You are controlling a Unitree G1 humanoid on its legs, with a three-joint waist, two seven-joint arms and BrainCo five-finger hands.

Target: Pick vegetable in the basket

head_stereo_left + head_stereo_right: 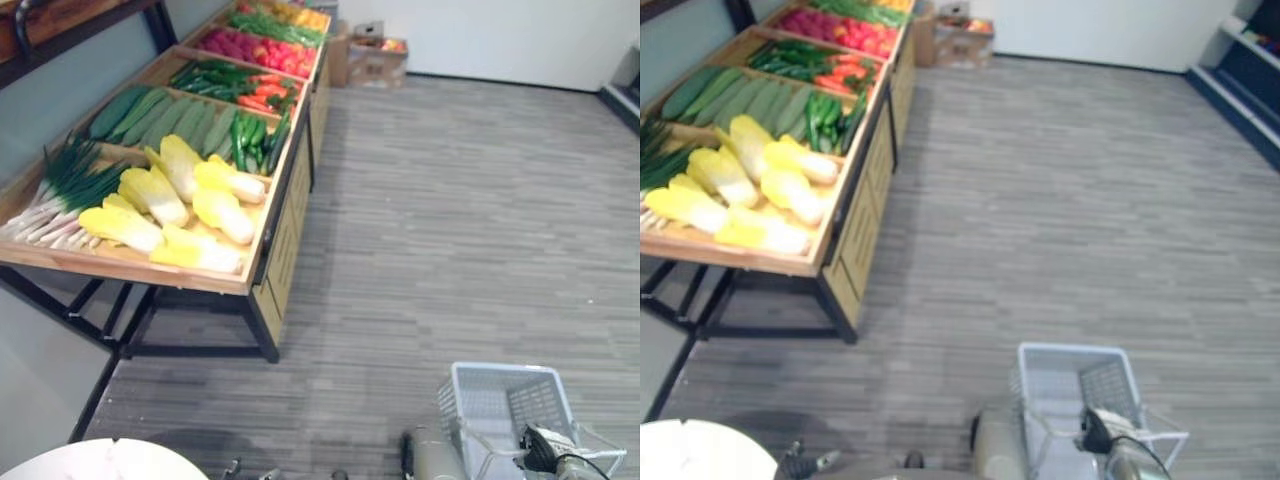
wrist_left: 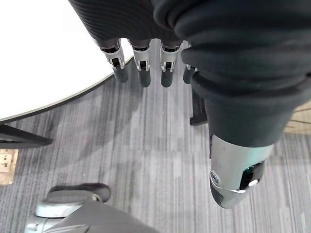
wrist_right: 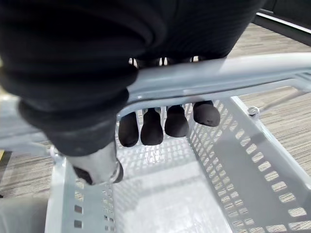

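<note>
A white plastic basket hangs at my lower right, and its inside holds nothing. My right hand has its fingers curled round the basket's handle. My left hand hangs by my side with straight fingers and holds nothing. The vegetables lie on a wooden stand at the left, well away from both hands. Nearest are yellow-white cabbages and scallions. Behind them lie long cucumbers and small dark green ones.
Further back the stand holds green and red peppers and red vegetables. A white round table is close by my left hand. Cardboard boxes stand at the far wall. Grey floor stretches out to the right.
</note>
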